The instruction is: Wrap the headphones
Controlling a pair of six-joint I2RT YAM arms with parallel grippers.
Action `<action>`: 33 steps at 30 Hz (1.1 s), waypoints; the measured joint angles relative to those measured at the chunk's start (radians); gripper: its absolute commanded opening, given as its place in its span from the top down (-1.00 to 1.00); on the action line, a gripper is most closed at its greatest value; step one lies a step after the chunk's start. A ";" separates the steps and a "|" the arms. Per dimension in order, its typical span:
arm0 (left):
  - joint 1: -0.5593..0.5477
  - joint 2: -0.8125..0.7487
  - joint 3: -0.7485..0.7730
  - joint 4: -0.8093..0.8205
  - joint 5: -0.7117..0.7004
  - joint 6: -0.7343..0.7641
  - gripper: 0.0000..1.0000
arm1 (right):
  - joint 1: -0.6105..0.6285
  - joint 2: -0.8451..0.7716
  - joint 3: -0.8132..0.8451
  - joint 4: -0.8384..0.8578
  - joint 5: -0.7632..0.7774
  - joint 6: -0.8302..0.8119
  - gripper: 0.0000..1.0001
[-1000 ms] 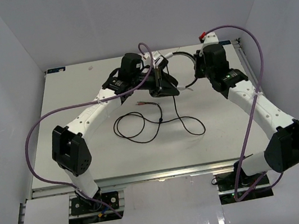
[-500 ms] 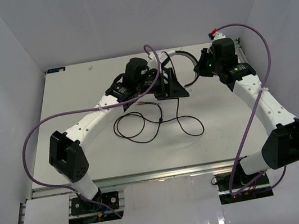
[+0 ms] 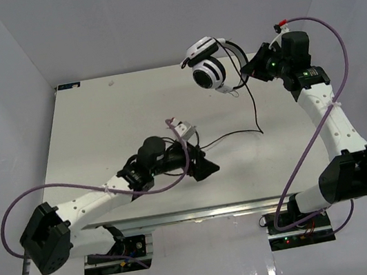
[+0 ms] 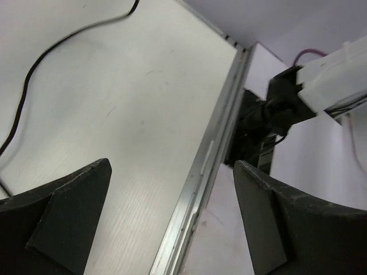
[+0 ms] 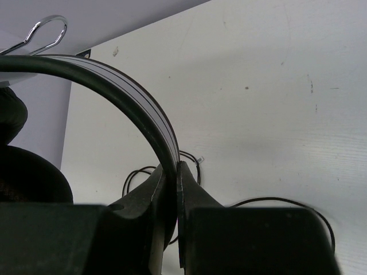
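Observation:
The white-and-black headphones (image 3: 209, 70) hang in the air over the table's far edge. My right gripper (image 3: 251, 71) is shut on their black-and-white headband (image 5: 137, 109), which is pinched between the fingertips of that gripper (image 5: 175, 169). The thin dark cable (image 3: 256, 112) drops from the cups to the table and trails left towards my left arm. On the table below, the right wrist view shows loops of cable (image 5: 192, 157). My left gripper (image 3: 200, 163) is well above the table near its front edge, open (image 4: 172, 172) and holding nothing. A stretch of cable (image 4: 34, 63) lies beyond it.
The table's metal front rail (image 4: 206, 166) runs between my left fingers, with the right arm's base (image 4: 261, 123) beyond it. White walls enclose the table (image 3: 99, 137) on three sides. Purple arm cables (image 3: 333, 93) arch beside both arms.
My left gripper opened, let go and pulled back from the headphones to the front edge. My right arm lifted the headphones up and back, drawing the cable's loops out.

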 measured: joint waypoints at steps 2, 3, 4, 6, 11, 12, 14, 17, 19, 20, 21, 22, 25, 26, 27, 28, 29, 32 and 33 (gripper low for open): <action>-0.002 -0.041 -0.136 0.123 -0.050 -0.020 -0.96 | 0.000 -0.001 0.000 0.000 -0.005 -0.003 0.85; -0.005 -0.042 -0.186 0.191 -0.070 -0.038 -0.96 | 0.000 -0.001 0.000 0.000 -0.007 -0.003 0.85; -0.010 -0.036 -0.231 0.261 -0.093 -0.057 -0.96 | 0.000 -0.002 0.000 0.000 -0.009 -0.004 0.85; -0.042 0.025 -0.270 0.396 -0.147 -0.087 -0.96 | 0.000 -0.005 0.000 0.000 -0.012 -0.007 0.85; -0.153 0.296 -0.154 0.584 -0.262 -0.007 -0.96 | 0.000 -0.012 0.000 -0.001 -0.014 -0.017 0.85; -0.166 0.347 -0.122 0.614 -0.282 0.023 -0.96 | 0.000 -0.015 0.000 -0.001 -0.014 -0.019 0.85; -0.181 0.440 -0.070 0.696 -0.304 0.091 -0.96 | 0.000 -0.025 0.000 -0.004 -0.014 -0.025 0.85; -0.183 0.578 0.040 0.768 -0.331 0.181 -0.96 | 0.005 -0.048 0.000 -0.006 -0.014 -0.026 0.85; -0.183 0.677 0.153 0.791 -0.348 0.235 -0.96 | 0.009 -0.067 -0.001 -0.006 -0.014 -0.027 0.84; -0.183 0.730 0.216 0.803 -0.355 0.262 -0.96 | 0.011 -0.077 -0.003 -0.006 -0.015 -0.027 0.84; -0.182 0.775 0.270 0.815 -0.361 0.290 -0.96 | 0.013 -0.088 -0.006 -0.005 -0.018 -0.026 0.84; -0.182 0.817 0.317 0.825 -0.365 0.317 -0.96 | 0.015 -0.098 -0.010 -0.004 -0.021 -0.026 0.85; -0.181 0.913 0.410 0.837 -0.374 0.375 -0.96 | 0.020 -0.120 -0.021 -0.002 -0.029 -0.026 0.85; -0.180 0.948 0.444 0.837 -0.376 0.393 -0.96 | 0.022 -0.125 -0.024 -0.002 -0.034 -0.026 0.85; -0.177 0.980 0.477 0.834 -0.376 0.404 -0.96 | 0.024 -0.130 -0.029 -0.001 -0.040 -0.025 0.85; -0.175 1.011 0.509 0.832 -0.376 0.416 -0.96 | 0.025 -0.135 -0.033 -0.001 -0.045 -0.025 0.85; -0.173 1.041 0.541 0.827 -0.376 0.426 -0.96 | 0.025 -0.139 -0.035 -0.001 -0.048 -0.025 0.85; -0.164 1.108 0.627 0.797 -0.377 0.441 -0.94 | 0.025 -0.149 -0.042 -0.001 -0.055 -0.025 0.85; -0.158 1.122 0.653 0.785 -0.377 0.443 -0.94 | 0.025 -0.154 -0.047 -0.001 -0.058 -0.024 0.85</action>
